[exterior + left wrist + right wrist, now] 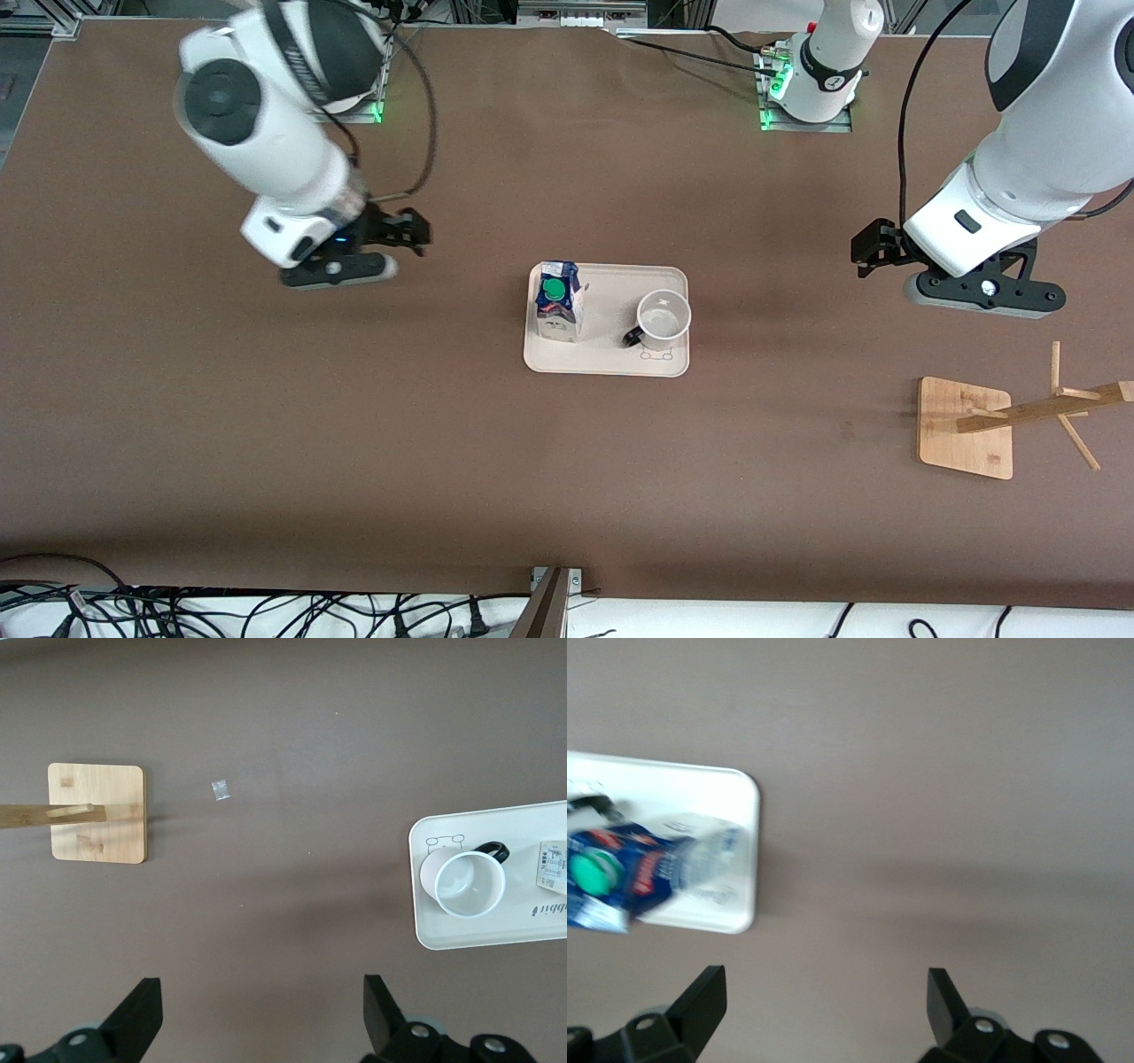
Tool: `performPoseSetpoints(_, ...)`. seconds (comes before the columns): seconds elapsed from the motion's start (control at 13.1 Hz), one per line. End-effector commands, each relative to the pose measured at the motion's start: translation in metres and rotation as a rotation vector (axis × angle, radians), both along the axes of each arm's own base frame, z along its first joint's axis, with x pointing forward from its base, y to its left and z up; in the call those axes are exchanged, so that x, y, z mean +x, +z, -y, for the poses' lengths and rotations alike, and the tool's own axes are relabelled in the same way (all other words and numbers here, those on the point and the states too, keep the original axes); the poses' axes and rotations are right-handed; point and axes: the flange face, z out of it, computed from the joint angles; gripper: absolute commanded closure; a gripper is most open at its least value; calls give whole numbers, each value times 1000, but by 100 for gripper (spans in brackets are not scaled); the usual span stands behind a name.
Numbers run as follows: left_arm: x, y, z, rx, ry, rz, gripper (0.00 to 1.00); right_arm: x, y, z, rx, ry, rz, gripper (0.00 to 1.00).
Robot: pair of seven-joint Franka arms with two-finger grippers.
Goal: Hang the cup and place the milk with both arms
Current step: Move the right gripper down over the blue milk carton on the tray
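The white cup (663, 321) with a black handle stands upright on a cream tray (611, 292) at the table's middle. The blue and white milk (558, 301) with a green cap stands on the same tray, toward the right arm's end. My right gripper (409, 230) is open and empty over bare table, apart from the tray. My left gripper (873, 246) is open and empty over bare table toward the left arm's end. The left wrist view shows my left gripper (261, 992), the cup (469, 886) and the tray (496, 930). The right wrist view shows my right gripper (824, 983) and the milk (647, 873).
A wooden mug rack (964, 427) with pegs stands on a square base near the left arm's end, nearer to the front camera than the left gripper; it also shows in the left wrist view (97, 813). A small pale scrap (220, 790) lies on the brown table beside it.
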Motion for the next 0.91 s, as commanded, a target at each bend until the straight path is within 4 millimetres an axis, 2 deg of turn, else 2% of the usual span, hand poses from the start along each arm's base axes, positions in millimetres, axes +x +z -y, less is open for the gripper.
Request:
performPoseSetpoints(0.0,-4,7,-2,13,-3,-1,0,1,-23,-87,20,-169,6,0)
performPoseSetpoints(0.15,-4,7,-2,13,-5,-2,0,-11,-41,-134,22,-209,1,0)
performPoseSetpoints(0.23,-5,7,-1,14,-6,-5,0,-17,-50,-150,28,-207,5,0)
performPoseSetpoints(0.38,-5,7,-1,12,-6,-6,0,-25,-65,-168,42,-214,17,0)
performPoseSetpoints(0.61,-6,7,-1,13,-5,-10,0,-28,-85,-180,44,-218,27,0)
performPoseSetpoints(0.84,-6,8,-1,14,-22,-9,0,-26,-97,-182,42,-217,31,0)
